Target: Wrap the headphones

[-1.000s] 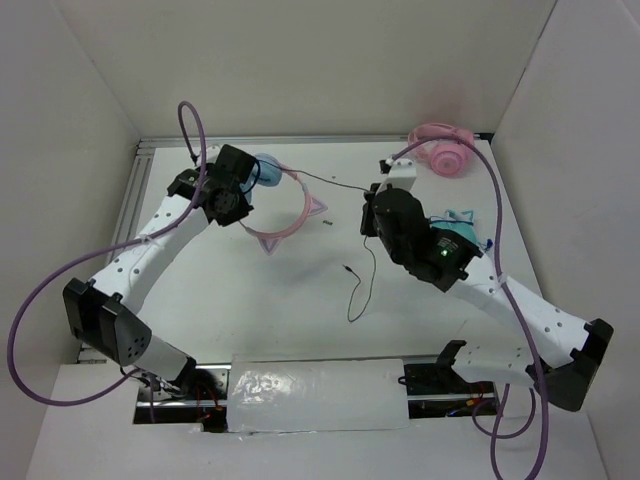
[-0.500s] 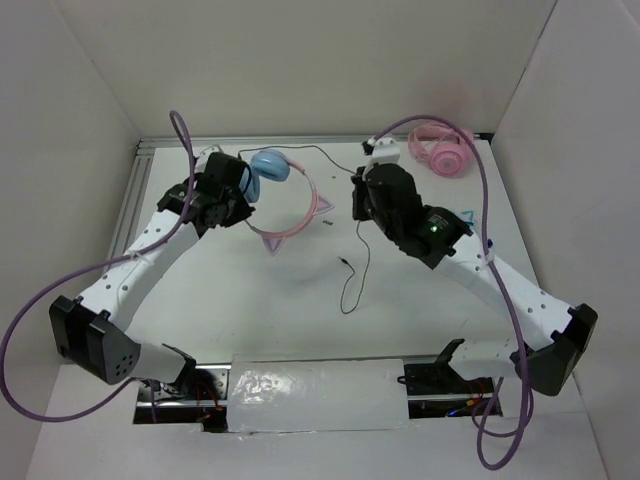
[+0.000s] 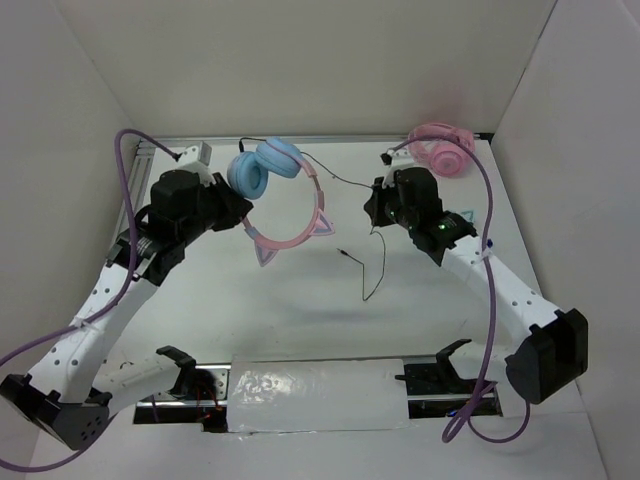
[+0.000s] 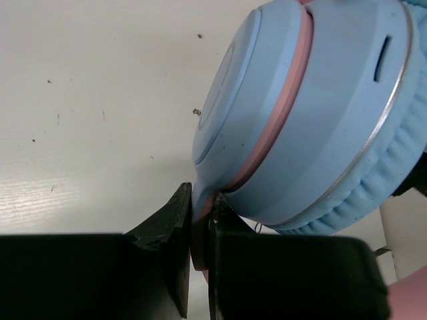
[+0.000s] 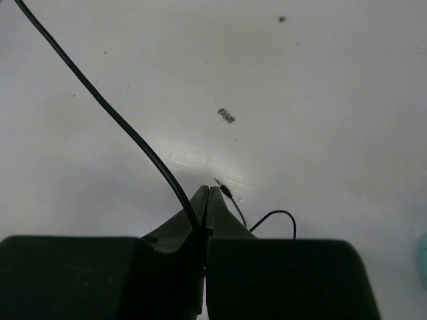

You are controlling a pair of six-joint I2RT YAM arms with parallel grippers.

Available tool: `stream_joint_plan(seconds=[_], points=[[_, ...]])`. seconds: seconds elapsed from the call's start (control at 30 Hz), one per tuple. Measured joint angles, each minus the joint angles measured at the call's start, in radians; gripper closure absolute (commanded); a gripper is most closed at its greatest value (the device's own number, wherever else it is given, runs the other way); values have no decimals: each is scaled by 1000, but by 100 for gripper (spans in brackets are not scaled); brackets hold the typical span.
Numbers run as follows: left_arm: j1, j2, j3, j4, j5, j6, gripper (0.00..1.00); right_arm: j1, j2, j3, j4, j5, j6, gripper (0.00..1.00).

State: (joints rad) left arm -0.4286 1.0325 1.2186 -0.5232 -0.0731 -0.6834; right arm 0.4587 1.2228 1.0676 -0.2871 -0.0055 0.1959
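Top external, left side: grips the headphones [image 3: 250, 177] at an ear-cup edge with the left hand [image 4: 200, 212], slightly open, up off the desk [image 3: 300, 300]. Pinches the cable [image 5: 120, 122] tight in the right hand [image 5: 205, 200] (loose plug end dangling). Runs crosswise between both; probably needs looping leftward.

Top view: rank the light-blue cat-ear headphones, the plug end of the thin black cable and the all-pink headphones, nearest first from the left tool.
1. Light-blue cat-ear headphones: held in the left tool.
2. Plug end of the thin black cable: mid-table, towards the right.
3. All-pink headphones: far right corner.
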Motion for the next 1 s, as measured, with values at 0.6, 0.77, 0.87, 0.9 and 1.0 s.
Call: stream_joint_plan(seconds=[0.6,0.77,0.87,0.9,1.0], points=[[5,236,230,-113,-204,-219,100,357,-49,-289,216,16,79,100],[14,344,285,-191,-275,-277,100,463,-143,-296,198,129,93,98],[14,401,288,-250,-299,-321,100,502,-193,-286,171,197,99,95],[15,418,288,-272,-307,-338,100,508,-202,-281,158,221,101,95],[21,444,288,-306,-304,-358,100,511,-201,-272,139,272,104,99]])
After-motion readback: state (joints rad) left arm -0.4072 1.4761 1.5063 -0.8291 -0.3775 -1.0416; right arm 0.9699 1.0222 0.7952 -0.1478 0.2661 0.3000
